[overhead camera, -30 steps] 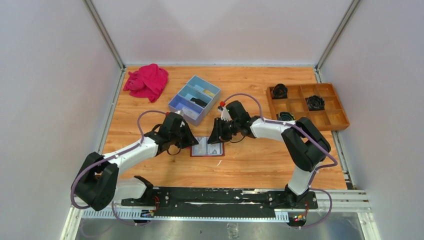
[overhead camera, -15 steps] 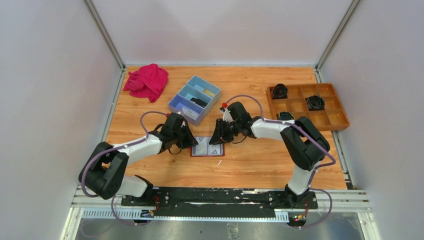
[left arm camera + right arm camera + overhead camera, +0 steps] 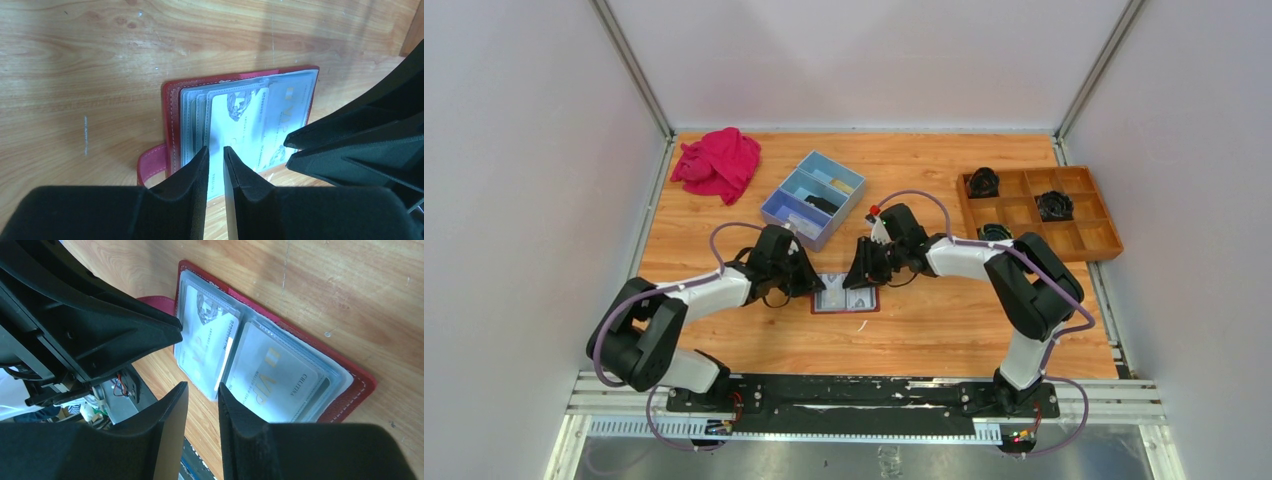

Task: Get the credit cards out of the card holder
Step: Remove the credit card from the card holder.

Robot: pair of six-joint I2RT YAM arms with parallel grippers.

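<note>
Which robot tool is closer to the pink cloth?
Left. The left tool is at the card holder, in front and right of the pink cloth; the right tool is across the holder, farther right.

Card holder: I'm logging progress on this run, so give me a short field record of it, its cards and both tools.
card holder: open flat on the table, pockets up
credit cards: inside see-through pockets on both halves
left tool: over the strap-side half, jaws slightly apart, holding nothing
right tool: at the holder's edge near the fold, jaws slightly apart, holding nothing
task: cards not yet out
</note>
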